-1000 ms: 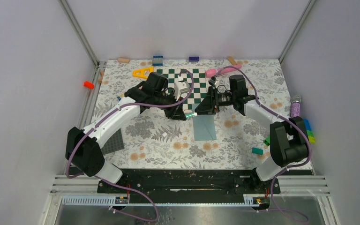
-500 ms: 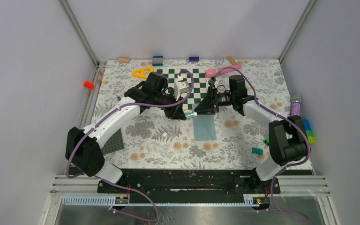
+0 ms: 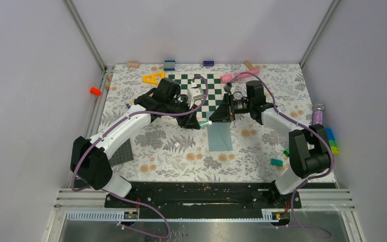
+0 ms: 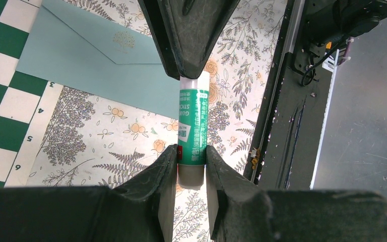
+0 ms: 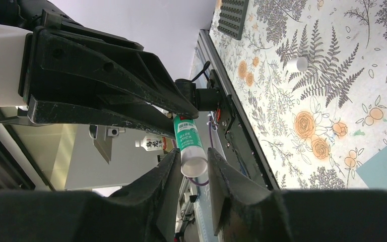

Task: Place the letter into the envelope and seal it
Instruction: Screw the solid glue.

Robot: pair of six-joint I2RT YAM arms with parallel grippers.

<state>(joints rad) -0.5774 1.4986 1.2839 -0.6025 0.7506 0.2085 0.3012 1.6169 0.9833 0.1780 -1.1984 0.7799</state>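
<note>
A green and white glue stick hangs in the air between both grippers. My left gripper is shut on its grey base end. My right gripper is closing on its white end. Both meet above the chessboard's near edge in the top view, left gripper and right gripper. The teal envelope lies flat on the mat just below them, and shows in the left wrist view with its triangular flap folded down. The letter is not in view.
The green-white chessboard lies behind the grippers. A dark grey baseplate sits near the left arm. A small white cap lies on the mat. Green blocks and a purple bottle are at the right, and a yellow triangle is at the back.
</note>
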